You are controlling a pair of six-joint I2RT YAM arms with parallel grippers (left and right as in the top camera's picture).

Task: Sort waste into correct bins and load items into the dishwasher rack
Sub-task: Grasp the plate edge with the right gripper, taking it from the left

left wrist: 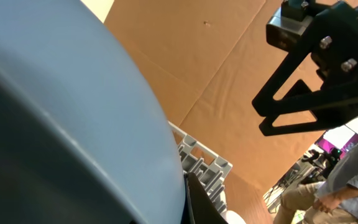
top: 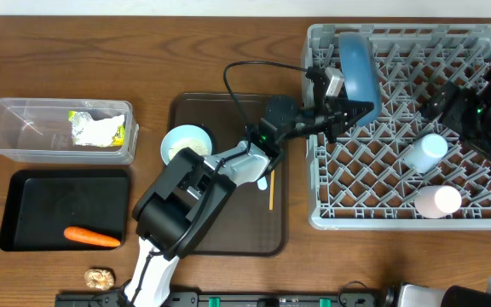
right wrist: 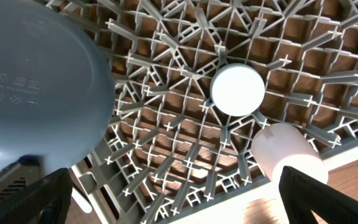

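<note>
The left fingers (top: 354, 111) are clenched on the lower edge of the large round blue plate (top: 359, 61), which stands on edge, slightly tilted, among the pegs in the far left corner of the grey dishwasher rack (top: 399, 223); in the left wrist view the plate (left wrist: 73, 93) fills the near side of the frame, with a strip of the rack's wall (left wrist: 204, 165) beyond it. The right fingers (right wrist: 33, 193) are spread wide with nothing between them, hanging over the rack's grid (right wrist: 185, 143) beside the plate's underside (right wrist: 36, 81). Inside the rack, the light blue cup (top: 424, 152) and the pink cup (top: 437, 202) sit near each other toward the right, the pink one closer to the front wall; from the right wrist they show as a pale round shape (right wrist: 238, 89) and a pinkish cylinder (right wrist: 288, 152) just beside it. On the brown serving tray (top: 228, 243), left of the rack, rests the small light blue bowl (top: 186, 143), and a thin wooden chopstick (top: 271, 192) lies near the tray's right edge. Farther left, the clear plastic tub (top: 11, 132) contains the crumpled silver-and-yellow-green wrapper (top: 101, 130). In front of it, the black tray (top: 32, 209) holds the orange carrot (top: 92, 236). A small brown food lump (top: 101, 277) sits on the wooden counter (top: 228, 43), just in front of the black tray.
</note>
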